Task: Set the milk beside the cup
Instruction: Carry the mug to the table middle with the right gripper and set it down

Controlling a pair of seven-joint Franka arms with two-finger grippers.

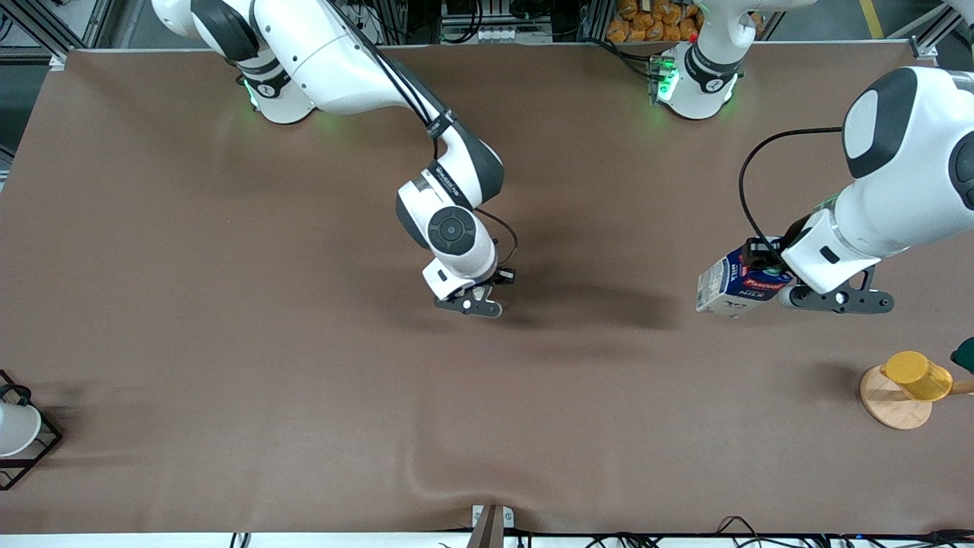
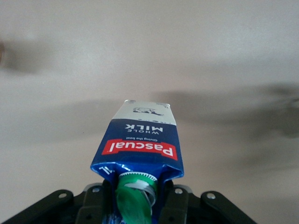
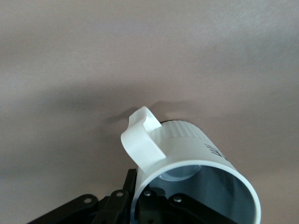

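My left gripper (image 1: 761,268) pinches dark-blue gable-top milk carton (image 1: 736,285) by green-capped top, over brown desk (image 1: 228,304), left arm's end. My right gripper (image 3: 147,198) clamps rim of cream-white mug (image 3: 196,172), mid-desk. Carry carton level, set upright just beside mug, no bump.

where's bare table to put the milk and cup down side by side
The widest bare brown cloth lies in front of the right gripper, holding the cup, and the left gripper, holding the milk. It is flanked by the yellow cup on its wooden stand, and by the wire rack.
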